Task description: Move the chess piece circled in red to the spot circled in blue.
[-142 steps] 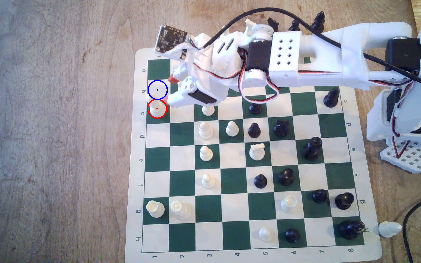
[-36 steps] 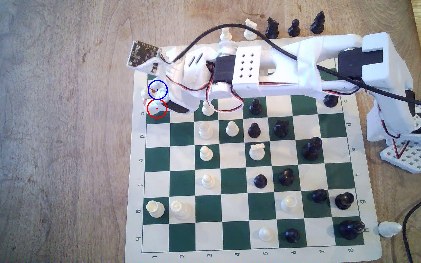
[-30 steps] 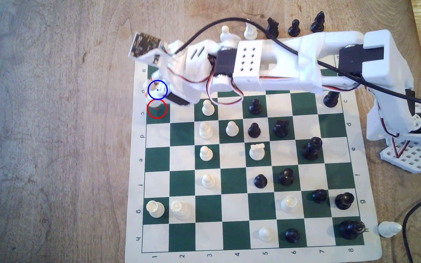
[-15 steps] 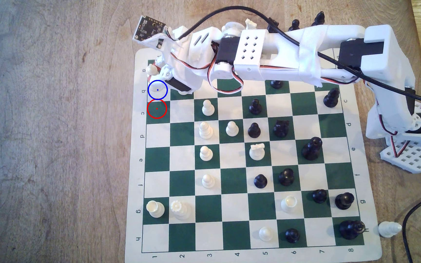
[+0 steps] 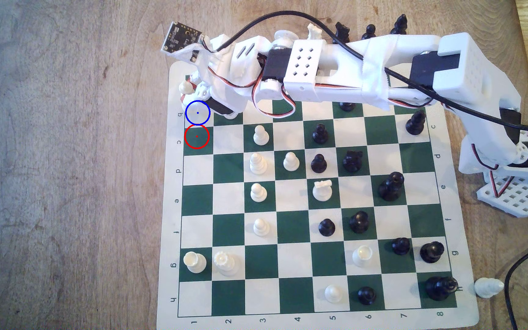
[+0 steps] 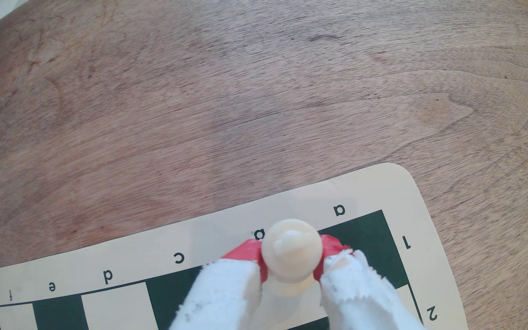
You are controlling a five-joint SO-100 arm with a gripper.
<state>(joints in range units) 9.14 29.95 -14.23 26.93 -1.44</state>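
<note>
Piece: the chess piece (image 5: pixel 186 86) is off the red-ringed green square (image 5: pixel 196 136), which now lies bare; a few seconds back it stood there; half a second ago it was already aloft near the upper left corner of the board, and it has drifted only slightly left since

Jaws: the gripper (image 6: pixel 291 269) is clamped on the chess piece (image 6: pixel 292 250); in the wrist view the red pads (image 6: pixel 247 255) press its body from both sides, the knob top standing clear above them; the piece looks upright

Place now: in the exterior view the piece hangs in the upper left of the frame, over the board's cream margin beside the "a" mark, above and a touch left of the spot (image 5: pixel 197 112); how high it hangs I cannot tell

Spot: the blue-ringed square is bare; nothing stands on it

Arm: reached low across the top rows of the chessboard (image 5: pixel 320 320), wires trailing

Meaning: pickup done, carry under way; by my reckoning the piece has overshot the spot toward the board corner, so the next move calls for a short pull back toward frame bottom, then a lowering

Risk: a white piece (image 5: pixel 231 115) sits just right of the spot, partly under the gripper body; a careless descent might nudge it

Bench: bare wood (image 5: pixel 66 158) left of the board
</note>
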